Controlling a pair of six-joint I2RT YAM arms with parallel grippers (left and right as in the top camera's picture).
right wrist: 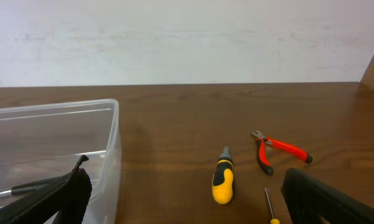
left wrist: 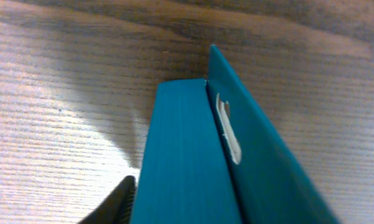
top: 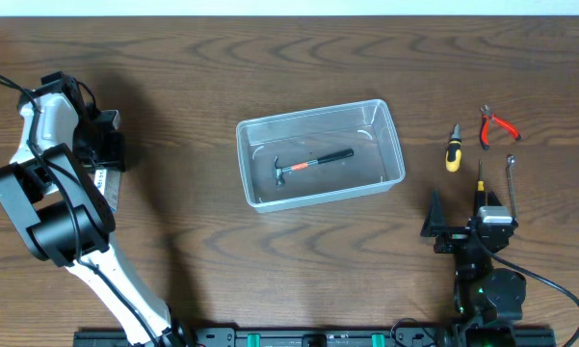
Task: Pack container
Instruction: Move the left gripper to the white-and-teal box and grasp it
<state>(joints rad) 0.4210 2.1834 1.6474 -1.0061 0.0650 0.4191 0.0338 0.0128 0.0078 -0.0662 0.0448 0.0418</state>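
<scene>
Left pincer [top: 103,145]: way over on the left side of the table [top: 270,58], well apart from the bin. From overhead the arm covers most of it, so there's no read on the jaws from up there.
Left pincer, close up: the wrist cam is basically all teal box [left wrist: 187,168], a flat-sided thing with a white scuff on one face. One dark finger [left wrist: 115,204] pokes in at the bottom edge, right up against the box's left side. The other finger is hidden, so honestly I can't tell if it's clamped on the box or just touching it.
Container [top: 308,113]: the clear plastic bin sits mid-table between the two arms, a bit skewed.
Hammer [top: 311,163]: lying flat inside the container, head to the left, black handle with a red-orange band running off to the right.
Right pincer [right wrist: 185,173]: down near the front edge on the right, jaws spread wide. There's nothing between them and they're touching nothing, with just bare wood in the gap.
Yellow-and-black screwdriver [top: 452,149]: on the table just beyond the right pincer, to the right of the container.
Slim screwdriver [top: 480,183]: thin shaft, partly tucked under the right arm.
Red pliers [top: 497,125]: farther back on the right, near the chunky screwdriver but not touching it.
Bent metal rod [top: 511,178]: furthest right, just beside the arm.
</scene>
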